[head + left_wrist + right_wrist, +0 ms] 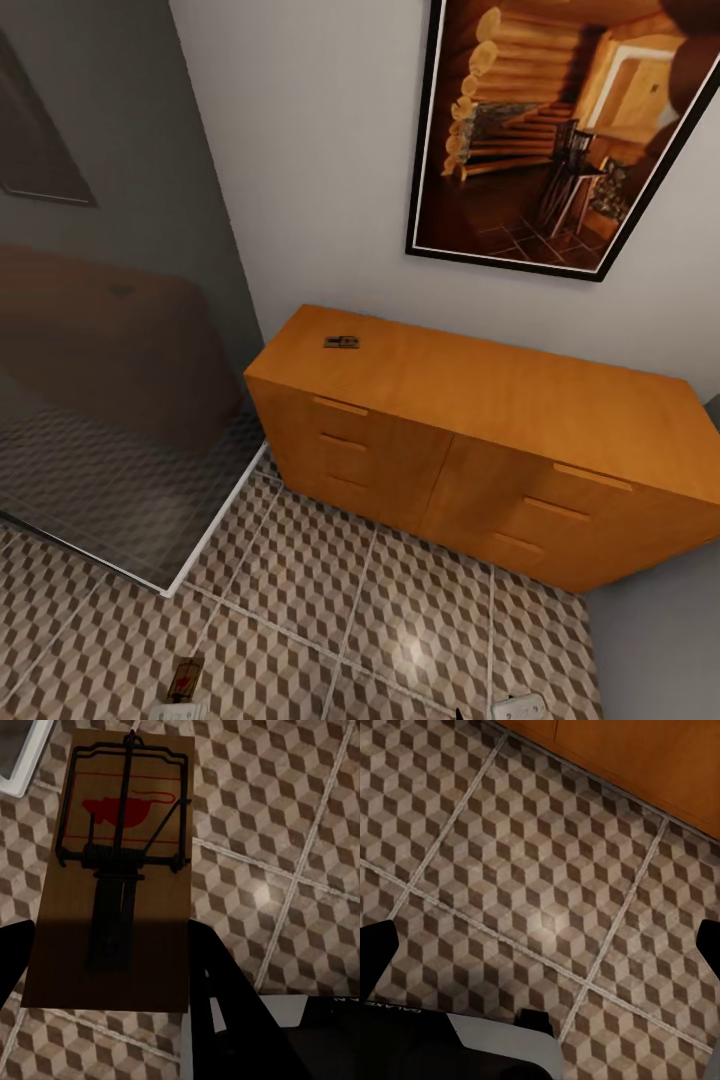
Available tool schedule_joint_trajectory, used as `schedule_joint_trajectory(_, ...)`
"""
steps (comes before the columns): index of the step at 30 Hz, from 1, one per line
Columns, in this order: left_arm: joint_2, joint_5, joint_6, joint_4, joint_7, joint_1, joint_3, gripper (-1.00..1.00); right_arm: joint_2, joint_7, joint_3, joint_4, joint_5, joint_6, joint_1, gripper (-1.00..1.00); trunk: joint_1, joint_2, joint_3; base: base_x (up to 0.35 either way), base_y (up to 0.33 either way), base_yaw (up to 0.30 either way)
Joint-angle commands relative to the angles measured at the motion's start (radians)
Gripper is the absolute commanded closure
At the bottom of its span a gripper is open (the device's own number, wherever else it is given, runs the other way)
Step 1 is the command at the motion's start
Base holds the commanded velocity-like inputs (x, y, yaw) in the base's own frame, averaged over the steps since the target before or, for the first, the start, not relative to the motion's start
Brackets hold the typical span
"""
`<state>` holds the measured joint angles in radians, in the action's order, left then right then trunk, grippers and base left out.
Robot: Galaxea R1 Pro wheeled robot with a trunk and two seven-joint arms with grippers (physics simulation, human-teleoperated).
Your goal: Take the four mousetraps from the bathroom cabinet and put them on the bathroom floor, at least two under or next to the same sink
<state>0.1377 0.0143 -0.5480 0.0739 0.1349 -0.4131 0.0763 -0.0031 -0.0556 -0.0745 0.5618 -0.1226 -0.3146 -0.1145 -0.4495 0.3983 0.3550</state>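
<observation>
Nearest the head camera, at the lower edge of its view, the left gripper (183,708) carries a mousetrap (184,680), and the left wrist view shows why the hold is fragile: the brown board (120,870) sits between two dark fingers (214,967) that pinch only its near end, while the sprung bar and red mouse mark hang out beyond them. Gripped by so little, the trap could pivot or slip out on the way to the sink, landing wherever it falls on the cube-patterned bathroom floor (420,620). Its wire parts could also snag a finger on release.

Across from it, the right gripper (540,945) hangs with its fingers spread wide and nothing between them, above bare tiles near the cabinet's base.

Farther off, a second mousetrap (341,342) lies on top of the orange-brown cabinet (480,440), near its left end by the wall.

Count: two mousetraps in sight of four, one cabinet, six bar handles showing, one framed picture (560,130) above.
</observation>
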Motion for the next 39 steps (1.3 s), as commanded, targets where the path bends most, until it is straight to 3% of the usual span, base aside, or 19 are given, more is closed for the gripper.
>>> schedule_joint_trajectory(1,0.001,-0.002,-0.006,0.005,0.003,-0.002,0.009,1.0,0.0,-0.006,-0.002,0.0,-0.009,-0.001,-0.001,-1.0,-0.001,0.002,0.002,0.0,0.0,0.0)
schedule_joint_trajectory(28,0.001,-0.002,-0.006,0.004,0.003,-0.002,0.009,1.0,-0.001,-0.007,0.0,-0.002,-0.009,-0.001,-0.001,-1.0,-0.001,0.002,0.002,0.0,0.0,0.0)
schedule_joint_trajectory(33,0.001,-0.002,-0.006,0.004,0.003,-0.002,0.009,1.0,0.002,-0.044,0.001,0.019,-0.013,0.007,-0.001,-1.0,-0.001,0.002,0.002,0.0,0.0,0.0)
schedule_joint_trajectory(39,0.001,-0.002,-0.005,0.004,0.003,-0.001,0.009,1.0,0.003,-0.098,0.001,0.169,-0.095,0.121,-0.002,-1.0,-0.001,0.002,0.002,0.0,0.0,0.0)
